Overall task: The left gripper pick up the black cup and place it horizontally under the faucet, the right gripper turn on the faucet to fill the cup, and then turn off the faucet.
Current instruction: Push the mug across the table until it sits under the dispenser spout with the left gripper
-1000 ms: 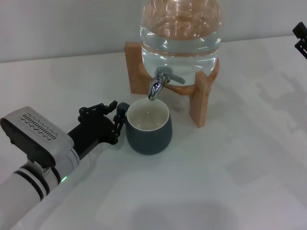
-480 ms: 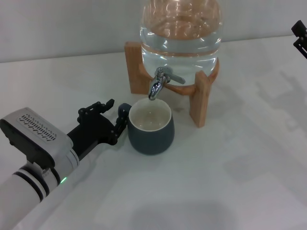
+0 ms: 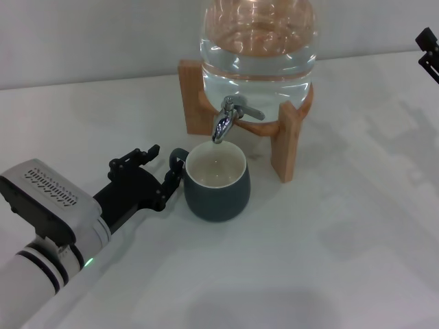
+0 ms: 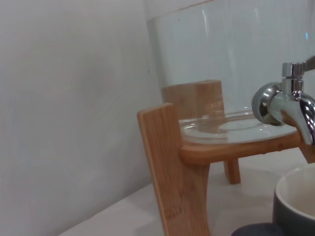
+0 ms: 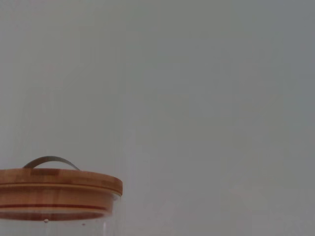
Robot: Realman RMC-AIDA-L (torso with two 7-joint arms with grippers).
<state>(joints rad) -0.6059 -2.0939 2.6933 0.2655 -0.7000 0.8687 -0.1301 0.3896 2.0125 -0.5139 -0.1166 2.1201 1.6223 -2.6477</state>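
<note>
The black cup [image 3: 216,181] stands upright on the white table, cream inside showing, right under the spout of the chrome faucet [image 3: 226,118]. Its loop handle points toward my left gripper [image 3: 164,165], which is open, with one finger on either side of the handle and a small gap to it. The left wrist view shows the faucet [image 4: 288,105] and the cup's rim [image 4: 295,206] close by. My right gripper [image 3: 429,49] shows only as a black tip at the far right edge, well away from the faucet.
The clear water jar [image 3: 259,48] sits on a wooden stand [image 3: 285,144] behind the cup; its wooden lid shows in the right wrist view [image 5: 54,189]. The white table [image 3: 343,260] stretches in front and to the right.
My left gripper has let go of the cup's handle. The cup stays under the faucet. The right gripper has not moved.
</note>
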